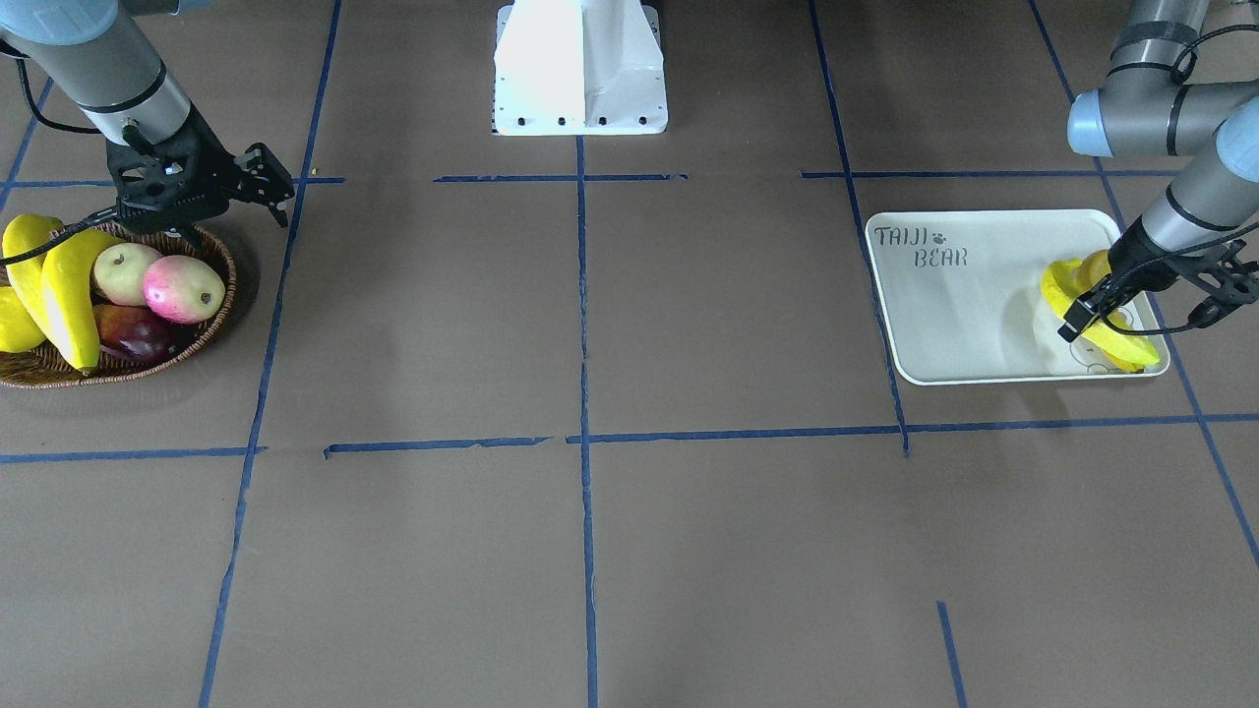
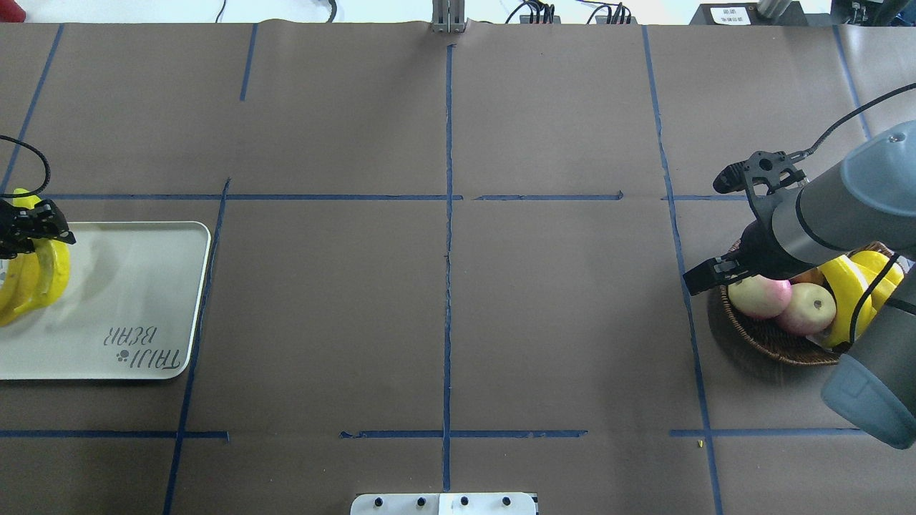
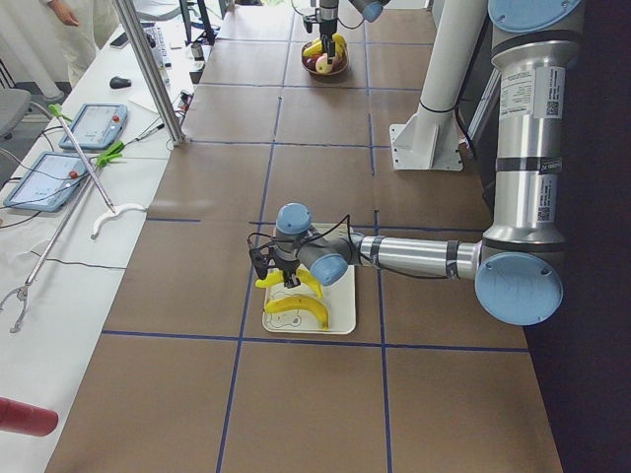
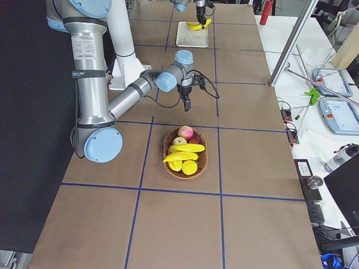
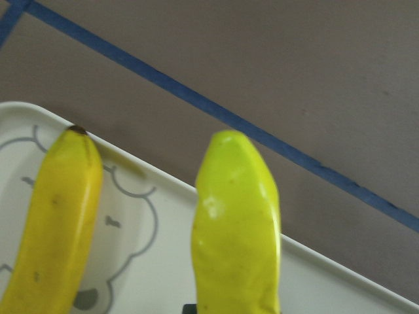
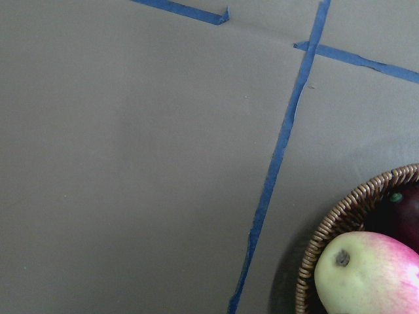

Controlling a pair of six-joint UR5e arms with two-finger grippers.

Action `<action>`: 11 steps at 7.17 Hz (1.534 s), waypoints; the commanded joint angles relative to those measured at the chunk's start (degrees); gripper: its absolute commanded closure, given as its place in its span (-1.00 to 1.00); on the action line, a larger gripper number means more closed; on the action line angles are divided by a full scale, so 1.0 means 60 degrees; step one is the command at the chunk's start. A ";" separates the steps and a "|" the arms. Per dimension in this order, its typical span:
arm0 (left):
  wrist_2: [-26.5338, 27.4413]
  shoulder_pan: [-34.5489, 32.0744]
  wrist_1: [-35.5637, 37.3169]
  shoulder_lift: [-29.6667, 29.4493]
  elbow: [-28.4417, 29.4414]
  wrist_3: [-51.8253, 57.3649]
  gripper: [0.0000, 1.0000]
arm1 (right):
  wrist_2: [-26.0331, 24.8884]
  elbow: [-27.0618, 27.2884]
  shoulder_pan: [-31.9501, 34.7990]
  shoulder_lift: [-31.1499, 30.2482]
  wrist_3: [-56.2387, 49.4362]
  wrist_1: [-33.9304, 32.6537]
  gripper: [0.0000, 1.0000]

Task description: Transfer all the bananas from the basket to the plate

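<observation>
Your left tool (image 1: 1082, 312) pinches a curved greenish-yellow banana (image 5: 236, 222) over the white rectangular bear-print tray (image 1: 959, 295); lower it flat beside the yellow banana (image 5: 52, 222) lying there, well inside the rim, before you spread the jaws

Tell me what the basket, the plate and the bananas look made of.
The basket: woven wicker, dark brown, matte; braided strands show at the rim. The plate: probably plastic or melamine, smooth white with printed lettering; cannot tell which. The bananas: glossy, evenly bright yellow skin with sharp highlights, so possibly plastic replicas; real fruit isn't excluded.
</observation>
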 commanded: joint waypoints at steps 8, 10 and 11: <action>-0.1420 -0.0335 0.0052 0.0275 -0.1738 0.1411 -1.00 | -0.0023 0.0636 0.0852 -0.2227 -0.1753 0.0695 -0.99; -0.1390 -0.0320 0.0038 0.0289 -0.1767 0.1411 -1.00 | 0.0035 0.0447 0.1718 -0.3520 -0.3306 0.1724 -0.99; -0.1376 -0.0320 0.0038 0.0289 -0.1767 0.1396 -1.00 | 0.0122 0.0185 0.2360 -0.3771 -0.4517 0.1740 -0.98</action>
